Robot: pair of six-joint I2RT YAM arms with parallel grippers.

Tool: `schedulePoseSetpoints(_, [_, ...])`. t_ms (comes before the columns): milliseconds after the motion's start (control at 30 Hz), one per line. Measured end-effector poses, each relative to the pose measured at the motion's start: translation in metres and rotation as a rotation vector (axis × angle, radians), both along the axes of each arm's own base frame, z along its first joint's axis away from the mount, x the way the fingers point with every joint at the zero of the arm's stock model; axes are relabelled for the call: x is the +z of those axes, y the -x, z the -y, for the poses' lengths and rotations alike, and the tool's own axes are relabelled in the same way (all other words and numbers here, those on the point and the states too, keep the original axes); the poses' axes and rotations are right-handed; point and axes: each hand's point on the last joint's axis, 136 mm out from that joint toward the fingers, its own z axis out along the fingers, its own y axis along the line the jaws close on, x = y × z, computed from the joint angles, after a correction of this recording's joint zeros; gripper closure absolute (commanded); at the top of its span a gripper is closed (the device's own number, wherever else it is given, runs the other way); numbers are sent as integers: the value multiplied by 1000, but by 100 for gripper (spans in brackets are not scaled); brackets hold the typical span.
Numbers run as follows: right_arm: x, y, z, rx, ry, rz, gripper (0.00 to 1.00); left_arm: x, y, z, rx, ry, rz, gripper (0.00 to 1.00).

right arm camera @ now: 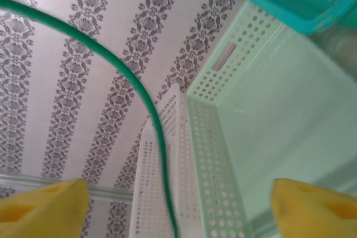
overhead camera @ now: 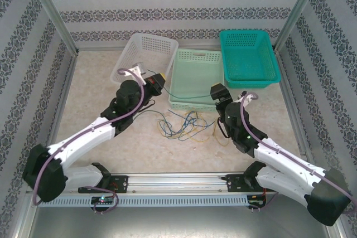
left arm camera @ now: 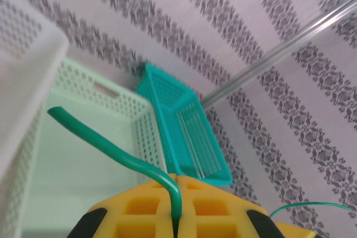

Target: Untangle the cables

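1. Holding a green cable (left arm camera: 114,150) tight, my left fingers (left arm camera: 142,207) are together on it. From the pinch it sags away to the right, over the pale green basket (left arm camera: 83,154).
2. My right fingers (right arm camera: 42,210) stand wide apart and clamp nothing. A green cable arcs down through the gap between them, closer to the left finger, and I cannot tell whether it touches either one.
3. I judge it to be the same strand that my left side holds, with its long axis running left to right between my two hands. I cannot trace it the whole way.
4. The rest of the cables (overhead camera: 184,124) lie in a loose knot on the worktop (overhead camera: 89,93), on the near side of the pale green basket. The knot sits about midway between my arms and below both sets of fingers.
5. With the right side open, I reckon my left fingers are the ones to go next, to lay the strand in the white basket.
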Motion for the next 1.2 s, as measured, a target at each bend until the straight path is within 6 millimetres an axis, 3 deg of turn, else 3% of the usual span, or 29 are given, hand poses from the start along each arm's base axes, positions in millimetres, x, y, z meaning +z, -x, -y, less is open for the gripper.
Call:
schedulePoseSetpoints(167, [-5, -1, 5, 24, 63, -19, 3, 72, 14, -56, 190, -61, 186, 100])
schedulePoseSetpoints(233, [-5, 2, 10, 28, 86, -24, 3, 91, 16, -73, 262, -78, 229, 100])
schedulePoseSetpoints(300, [-2, 6, 16, 30, 102, -22, 3, 97, 12, -91, 342, -106, 241, 100])
schedulePoseSetpoints(367, [1, 12, 22, 26, 113, -20, 3, 89, 3, -104, 405, -137, 218, 100])
schedulePoseSetpoints(500, [7, 25, 38, 7, 115, -11, 4, 53, -25, -128, 514, -212, 119, 100])
schedulePoseSetpoints(667, [-2, 41, 55, -13, 130, -32, 5, 13, -46, -161, 657, -280, -3, 100])
schedulePoseSetpoints(800, [-11, 51, 65, -29, 142, -52, 5, 0, -58, -189, 764, -287, -54, 100])
schedulePoseSetpoints(967, [-25, 55, 72, -43, 165, -92, 5, -10, -76, -203, 823, -287, -91, 100])
schedulePoseSetpoints(1200, [-32, 56, 77, -54, 179, -117, 5, -43, -102, -206, 834, -298, -166, 100])
